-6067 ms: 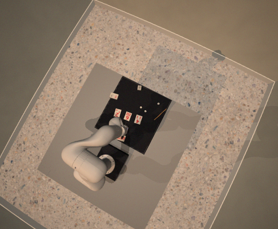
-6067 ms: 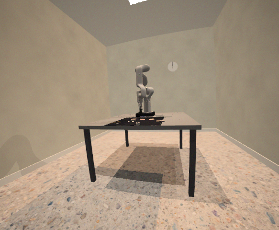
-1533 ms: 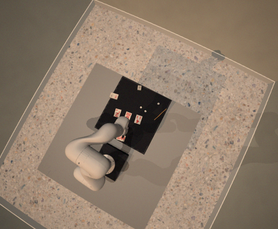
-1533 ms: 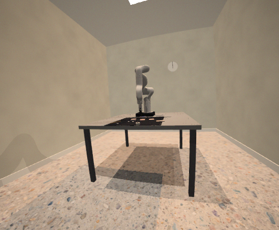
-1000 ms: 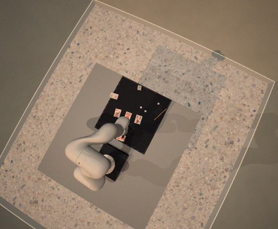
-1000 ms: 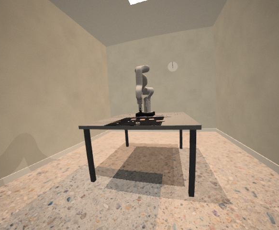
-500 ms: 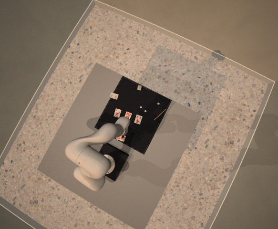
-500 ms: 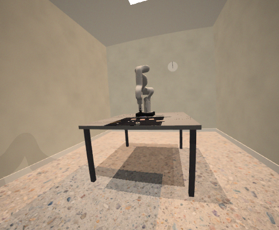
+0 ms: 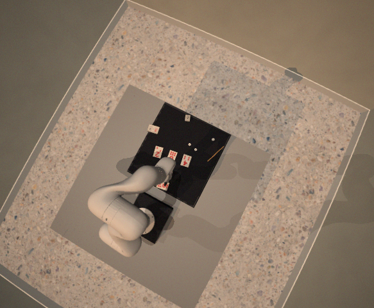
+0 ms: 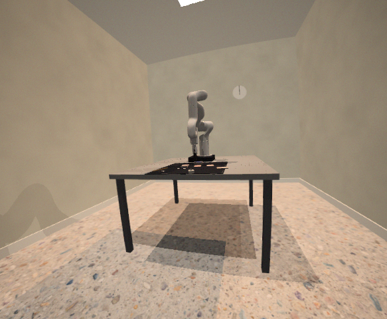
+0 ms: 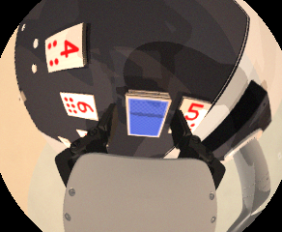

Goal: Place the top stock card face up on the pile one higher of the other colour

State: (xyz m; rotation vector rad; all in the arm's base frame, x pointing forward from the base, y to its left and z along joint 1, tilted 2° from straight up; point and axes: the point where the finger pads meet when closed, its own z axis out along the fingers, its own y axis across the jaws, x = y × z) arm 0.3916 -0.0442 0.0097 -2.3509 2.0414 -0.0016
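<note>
Above a black card cloth (image 9: pixel 180 132) (image 11: pixel 180 29), the spread tool (image 9: pixel 168 183) (image 10: pixel 194 154) (image 11: pixel 145 114) straddled the blue-backed stock (image 11: pixel 148 115), which lay face down between a red five (image 11: pixel 194 113) and a red six (image 11: pixel 79 105), with a red four (image 9: pixel 185 160) (image 11: pixel 66 48) farther out.

Grey rectangular desk (image 9: pixel 237 165) (image 10: pixel 193 177), dark legs. Flat on it: black rectangular card cloth (image 9: pixel 180 132) (image 11: pixel 151 29). Also directly on the desk, beside the cloth: black square base block (image 9: pixel 161 207) (image 10: pixel 191 159) of the arm.
</note>
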